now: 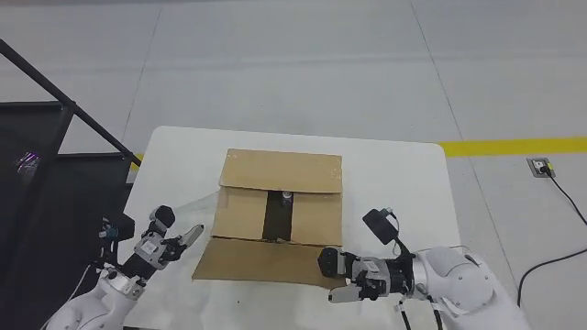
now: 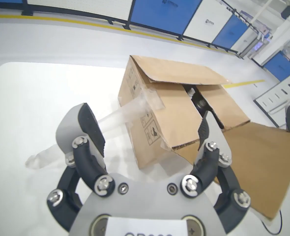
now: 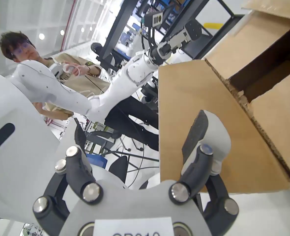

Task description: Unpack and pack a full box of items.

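White tabletop (image 1: 183, 160) spreads under me, with pale floor beyond. At its left, my left gripper (image 1: 179, 226) sits just beside the cardboard box (image 1: 243, 213), fingers spread wide. The left wrist view shows a wrinkled strip of clear tape (image 2: 125, 116) trailing from the box's side wall past one finger. The box is brown and matte. Its top flaps part over a dark slot holding a small white cap (image 1: 286, 196). Its near flap (image 1: 257, 261) lies folded outward. At that flap's right corner, my right gripper (image 1: 335, 278) is also spread, with the corrugated edge between its fingers.
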### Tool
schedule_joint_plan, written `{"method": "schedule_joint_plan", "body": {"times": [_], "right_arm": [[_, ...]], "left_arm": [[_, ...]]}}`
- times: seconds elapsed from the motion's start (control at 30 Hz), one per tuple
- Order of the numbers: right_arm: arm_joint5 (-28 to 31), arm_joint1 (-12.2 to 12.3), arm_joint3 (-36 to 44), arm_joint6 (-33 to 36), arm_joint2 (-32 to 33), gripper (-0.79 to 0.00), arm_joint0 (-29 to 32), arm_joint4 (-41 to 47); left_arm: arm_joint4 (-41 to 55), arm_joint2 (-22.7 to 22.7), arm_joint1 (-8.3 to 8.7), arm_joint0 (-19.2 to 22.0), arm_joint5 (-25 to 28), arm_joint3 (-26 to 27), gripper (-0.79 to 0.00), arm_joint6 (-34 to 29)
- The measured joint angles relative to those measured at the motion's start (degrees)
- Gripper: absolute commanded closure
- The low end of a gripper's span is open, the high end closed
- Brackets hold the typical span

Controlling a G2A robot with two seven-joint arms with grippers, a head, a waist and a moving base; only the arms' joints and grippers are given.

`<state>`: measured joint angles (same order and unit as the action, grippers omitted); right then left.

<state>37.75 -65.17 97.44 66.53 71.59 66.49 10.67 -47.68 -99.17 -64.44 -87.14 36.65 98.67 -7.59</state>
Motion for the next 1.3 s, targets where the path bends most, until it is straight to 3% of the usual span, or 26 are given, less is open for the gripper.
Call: {"method": "schedule_joint_plan", "body": {"times": [0.3, 0.57, 0.9, 1.13, 1.3], "right_arm": [[-5.1, -0.3, -1.9, -1.7, -5.7, -0.785, -2.4, -3.4], [-14.9, -1.5, -6.1, -14.5, -5.6, -0.785, -7.1, 8.8], [-15.3, -1.5, -6.1, -15.2, -5.6, -0.785, -7.0, 9.3], [-22.7, -3.0, -13.8, -25.4, -9.1, -0.785, -9.9, 11.5], [-22.9, -4.1, -18.9, -29.8, -11.0, -0.785, -13.4, 11.2]], "left_arm": [[-10.5, 0.3, 1.12, -0.5, 9.8, -3.2, -0.785, -2.7], [-16.2, 1.9, 1.34, 0.3, 8.6, -4.8, -0.785, -0.9], [-16.1, 1.9, 1.34, 0.3, 8.6, -4.8, -0.785, -0.9], [-17.5, 2.5, 1.42, -0.3, 6.8, -3.3, -0.785, 0.2], [-18.5, 2.7, 1.55, -0.9, 6.0, -3.1, -0.785, 1.3]]}}
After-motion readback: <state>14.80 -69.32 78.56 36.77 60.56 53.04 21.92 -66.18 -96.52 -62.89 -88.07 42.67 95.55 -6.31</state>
